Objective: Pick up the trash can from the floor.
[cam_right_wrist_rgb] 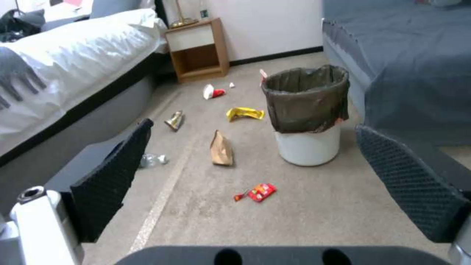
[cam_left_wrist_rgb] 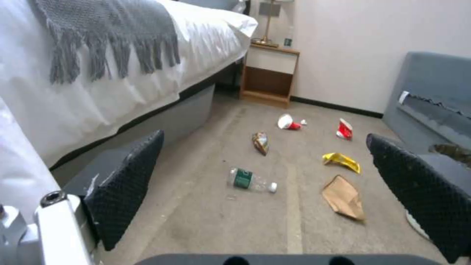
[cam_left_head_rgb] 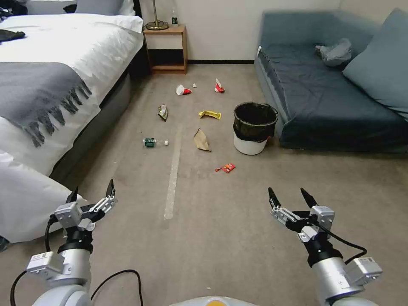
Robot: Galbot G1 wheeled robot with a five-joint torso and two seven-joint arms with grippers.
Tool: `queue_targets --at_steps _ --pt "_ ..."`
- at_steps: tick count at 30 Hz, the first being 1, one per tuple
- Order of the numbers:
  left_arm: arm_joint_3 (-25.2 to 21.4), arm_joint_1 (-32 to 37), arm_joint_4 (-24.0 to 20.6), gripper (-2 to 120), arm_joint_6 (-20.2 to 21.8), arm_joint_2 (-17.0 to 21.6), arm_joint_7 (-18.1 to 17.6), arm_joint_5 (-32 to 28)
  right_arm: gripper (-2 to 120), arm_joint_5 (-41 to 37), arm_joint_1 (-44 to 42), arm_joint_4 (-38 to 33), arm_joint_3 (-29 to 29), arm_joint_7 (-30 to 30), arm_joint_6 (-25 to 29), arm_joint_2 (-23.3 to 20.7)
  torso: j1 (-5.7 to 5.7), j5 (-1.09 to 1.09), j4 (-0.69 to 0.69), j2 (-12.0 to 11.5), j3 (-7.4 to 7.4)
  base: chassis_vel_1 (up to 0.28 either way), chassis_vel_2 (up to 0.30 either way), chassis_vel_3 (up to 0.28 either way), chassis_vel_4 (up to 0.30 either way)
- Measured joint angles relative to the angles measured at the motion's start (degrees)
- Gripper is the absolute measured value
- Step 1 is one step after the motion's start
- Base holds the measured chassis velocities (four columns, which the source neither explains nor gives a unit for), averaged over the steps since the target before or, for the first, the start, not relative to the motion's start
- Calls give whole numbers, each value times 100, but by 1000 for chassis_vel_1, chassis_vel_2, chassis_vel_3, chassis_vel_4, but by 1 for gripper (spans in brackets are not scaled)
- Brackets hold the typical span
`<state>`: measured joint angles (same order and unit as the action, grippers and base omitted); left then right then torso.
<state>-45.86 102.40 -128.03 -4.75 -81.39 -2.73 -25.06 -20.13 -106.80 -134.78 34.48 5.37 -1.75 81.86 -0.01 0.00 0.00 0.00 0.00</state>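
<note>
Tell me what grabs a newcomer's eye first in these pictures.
The trash can, upright on the floor beside the blue sofa, stands out first. Litter lies scattered left of it, including a red wrapper. The left gripper and right gripper hover open nearer the robot.

A white-sheeted bed (cam_left_head_rgb: 63, 55) with a grey fringed throw (cam_left_head_rgb: 38, 91) faces a blue sofa (cam_left_head_rgb: 331, 102); a wooden nightstand (cam_left_head_rgb: 166, 49) stands against the pale wall (cam_left_head_rgb: 221, 25).

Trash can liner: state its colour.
Black, folded over the white trash can; clearest in the right wrist view.
</note>
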Motion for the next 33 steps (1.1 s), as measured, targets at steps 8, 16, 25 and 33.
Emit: queue_targets --at_steps 8,16,25,33 --pt "-5 6 48 100 -59 -7 57 19 100 22 -5 5 6 35 17 9 0 0 0 0 0 0 0 0 0" --pt "-4 5 53 100 -61 -13 58 35 100 32 -7 11 11 54 24 15 0 0 0 0 0 -28 -23 -21 -22" --pt "-10 -2 86 100 -61 5 54 38 100 37 6 32 9 61 25 37 0 0 0 0 0 -86 -83 -74 -78" --pt "-7 -28 95 100 -61 -4 24 -22 100 -5 23 39 14 61 19 24 1 0 -3 0 0 -98 -108 -93 -84"
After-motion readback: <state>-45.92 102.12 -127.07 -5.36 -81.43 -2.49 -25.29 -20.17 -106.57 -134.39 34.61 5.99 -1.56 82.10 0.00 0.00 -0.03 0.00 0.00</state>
